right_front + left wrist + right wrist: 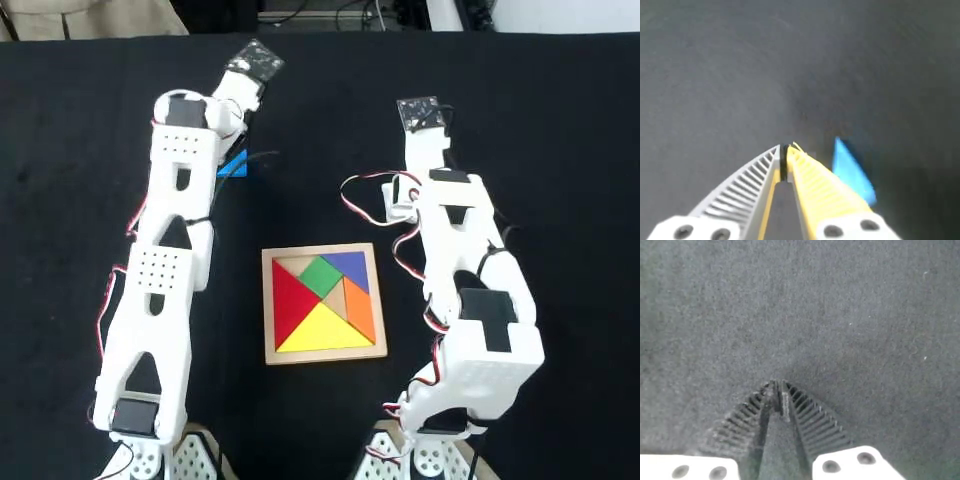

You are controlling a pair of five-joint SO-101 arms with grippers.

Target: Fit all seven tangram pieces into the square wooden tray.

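my left hand (786, 148) is clenched on nothing, blue piece (852, 170) just beside it (eleven o'clock of the tray (267, 310)); right hand (776, 385) clenched too, over the worktop (850, 310).

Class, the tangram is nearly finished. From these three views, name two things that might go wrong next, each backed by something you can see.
1. The blue piece lies on the cloth outside the wooden tray, and the left gripper sits shut beside it; moving in shut, it may shove the piece away.
2. The tray looks tightly packed, with one wood-coloured patch beside the orange piece; a tilted piece might jam there or lift its neighbours.
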